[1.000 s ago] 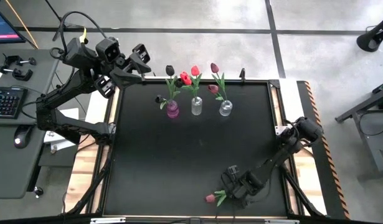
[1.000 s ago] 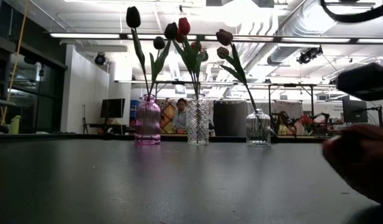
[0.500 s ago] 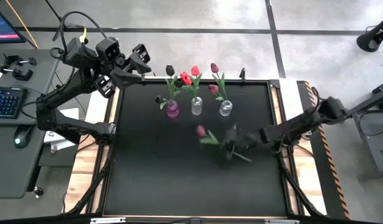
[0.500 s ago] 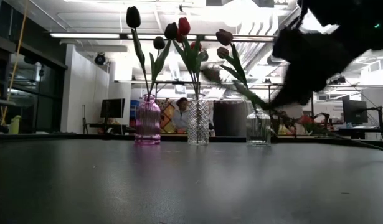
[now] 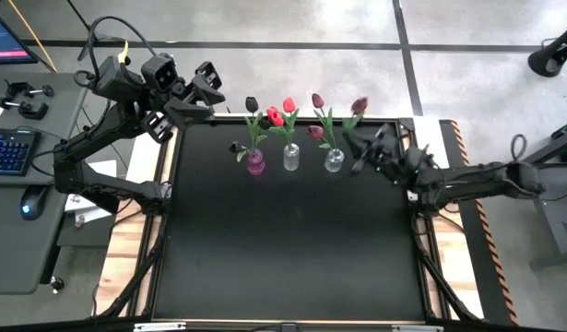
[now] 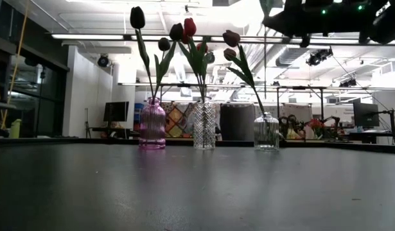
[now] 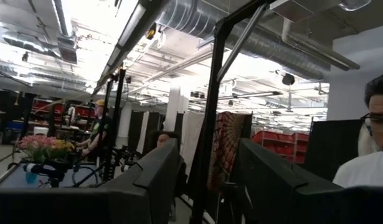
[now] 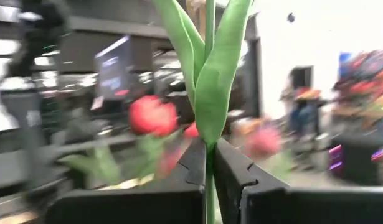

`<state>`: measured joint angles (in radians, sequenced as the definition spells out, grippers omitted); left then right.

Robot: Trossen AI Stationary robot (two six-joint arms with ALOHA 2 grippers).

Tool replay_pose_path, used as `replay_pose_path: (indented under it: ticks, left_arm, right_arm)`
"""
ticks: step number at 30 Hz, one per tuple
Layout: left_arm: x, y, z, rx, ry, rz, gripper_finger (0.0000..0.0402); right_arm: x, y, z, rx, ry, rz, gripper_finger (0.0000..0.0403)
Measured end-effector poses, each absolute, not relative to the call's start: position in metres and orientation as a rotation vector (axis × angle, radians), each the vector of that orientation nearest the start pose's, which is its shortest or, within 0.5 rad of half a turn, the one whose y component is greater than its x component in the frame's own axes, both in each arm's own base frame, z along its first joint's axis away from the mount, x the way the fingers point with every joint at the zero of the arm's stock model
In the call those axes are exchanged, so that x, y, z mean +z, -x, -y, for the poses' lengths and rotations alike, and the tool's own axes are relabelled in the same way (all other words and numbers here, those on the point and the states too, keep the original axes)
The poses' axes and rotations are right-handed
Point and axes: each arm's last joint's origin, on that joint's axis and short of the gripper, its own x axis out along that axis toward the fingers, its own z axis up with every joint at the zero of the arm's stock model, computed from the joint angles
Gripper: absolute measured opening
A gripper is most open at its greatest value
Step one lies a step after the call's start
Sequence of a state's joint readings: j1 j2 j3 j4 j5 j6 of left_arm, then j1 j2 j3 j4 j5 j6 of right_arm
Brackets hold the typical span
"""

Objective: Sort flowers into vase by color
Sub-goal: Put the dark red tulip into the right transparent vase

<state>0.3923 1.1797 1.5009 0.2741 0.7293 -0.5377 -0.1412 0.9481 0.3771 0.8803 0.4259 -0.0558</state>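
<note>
Three vases stand in a row near the table's far edge: pink vase (image 5: 255,164) (image 6: 152,125) with dark tulips, middle clear vase (image 5: 291,159) (image 6: 204,125) with red tulips, right clear vase (image 5: 334,161) (image 6: 266,131) with maroon tulips. My right gripper (image 5: 363,138) (image 8: 208,163) hangs high just right of the right vase, shut on a tulip whose magenta head (image 5: 360,104) reaches past the far edge. The low view shows the arm's underside (image 6: 325,16). My left gripper (image 5: 207,81) (image 7: 207,186) waits open beyond the far-left corner. My right gripper pinches the tulip's thin green stem (image 8: 208,177) between its two fingers (image 8: 231,171), just below where the leaves (image 8: 210,68) spread. The tulip is lifted clear of the table, its leaves and head standing out beyond the fingertips.
A keyboard (image 5: 8,150) and mouse (image 5: 29,205) lie on a side desk left of the table. The black table top (image 5: 283,249) has wooden side rails. A person (image 7: 375,149) shows in the room behind.
My right gripper has carried the magenta tulip from the table's near edge, where it lay, up and across toward the far edge. It passed mid-table and now hangs beside the right vase. The tulip is lifted clear.
</note>
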Motion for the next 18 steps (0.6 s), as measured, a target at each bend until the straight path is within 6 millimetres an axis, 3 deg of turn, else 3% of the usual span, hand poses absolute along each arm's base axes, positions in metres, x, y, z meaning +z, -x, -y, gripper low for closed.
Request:
replay_pose_path:
  ticks: [5,10,18]
  left_arm:
    - [0.532,-0.199,-0.061,-0.440,0.197,0.404,0.0159]
    - [0.532,-0.199,-0.061,-0.440,0.196,0.405,0.0159]
    - [0.532,-0.199,-0.062,-0.431,0.199,0.409,0.0159]
  right_arm:
    - [0.275,-0.173,0.069,-0.671,0.104,0.339,0.0000]
    - [0.270,-0.168,0.094,-0.609,0.065,0.329,0.0000]
    - [0.252,-0.178,0.106,-0.582,0.026,0.239,0.0000]
